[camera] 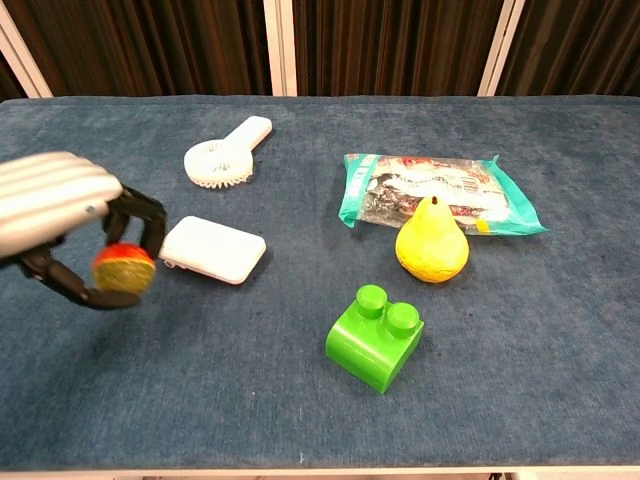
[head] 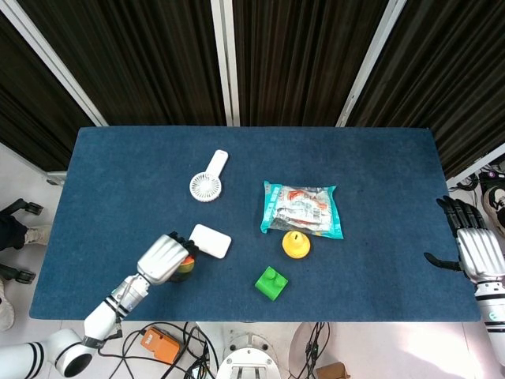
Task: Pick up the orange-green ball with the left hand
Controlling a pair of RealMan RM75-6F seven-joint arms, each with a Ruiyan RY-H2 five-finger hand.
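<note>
the left hand [camera: 60,215] holds the ball [camera: 124,269] in its curled fingers, raised off the table [camera: 300,400] at the near left, just left of the white case [camera: 211,249]; right hand [head: 473,249] far off, fingers apart.
</note>
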